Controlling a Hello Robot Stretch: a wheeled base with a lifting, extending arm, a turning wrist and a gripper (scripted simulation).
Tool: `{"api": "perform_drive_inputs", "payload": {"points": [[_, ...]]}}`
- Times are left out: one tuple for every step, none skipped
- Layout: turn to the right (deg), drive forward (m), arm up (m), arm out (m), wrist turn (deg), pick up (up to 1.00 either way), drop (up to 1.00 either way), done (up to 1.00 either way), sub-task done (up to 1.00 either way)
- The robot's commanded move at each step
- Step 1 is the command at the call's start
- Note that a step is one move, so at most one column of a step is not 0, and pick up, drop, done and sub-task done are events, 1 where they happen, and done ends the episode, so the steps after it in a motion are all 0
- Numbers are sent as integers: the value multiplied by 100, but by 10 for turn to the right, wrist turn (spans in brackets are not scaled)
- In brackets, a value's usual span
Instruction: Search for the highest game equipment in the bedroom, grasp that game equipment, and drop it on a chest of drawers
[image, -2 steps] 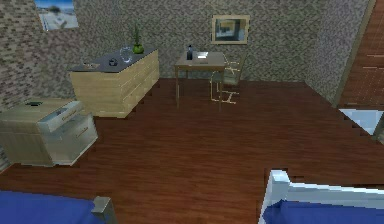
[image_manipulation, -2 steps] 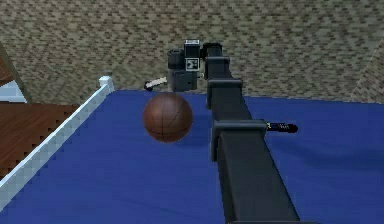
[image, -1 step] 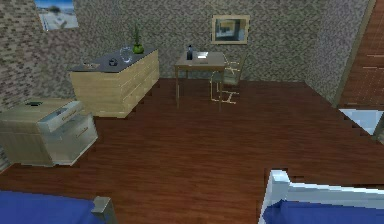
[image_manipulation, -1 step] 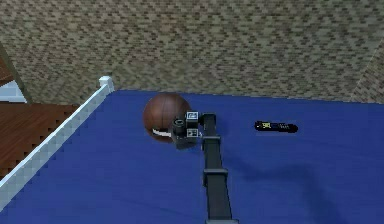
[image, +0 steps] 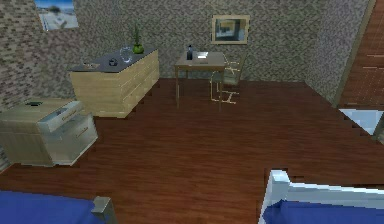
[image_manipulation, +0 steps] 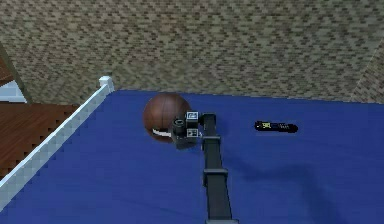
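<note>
The ball (image_manipulation: 165, 113) is round, so it has no long axis and points no particular way. It is a dull orange-brown, like a basketball, darker along its lower side, with faint darker seam lines across it. It rests on the blue cover of the bed (image_manipulation: 100, 175), near the bed's far edge under the speckled wall (image_manipulation: 200, 45), and toward the corner where the white bed rail (image_manipulation: 58, 143) meets that edge. The arm (image_manipulation: 216, 178) comes up across the cover from the near edge, and the gripper (image_manipulation: 176, 131) sits at the ball's lower right side, its dark body overlapping the ball's outline. Whether it touches the ball cannot be told. With the ball lying on the cover right at the gripper, it cannot be told whether the claw holds anything or how its fingers stand. A small flat black bar (image_manipulation: 277, 126) lies on the cover on the other side of the arm, also near the far edge and apart from the ball. In the forward view a light wooden chest of drawers (image: 118, 88) stands against the wall with a few small dark items on its top. A desk (image: 200, 64) with a chair (image: 231, 80) stands past it, under a framed picture (image: 230, 29). A pale boxy drawer cabinet stands on the wooden floor (image: 200, 150).
</note>
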Motion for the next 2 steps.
{"api": "perform_drive_inputs", "payload": {"points": [[0, 0, 10, 0, 0, 0, 0, 0, 0], [0, 0, 10, 0, 0, 0, 0, 0, 0]]}}
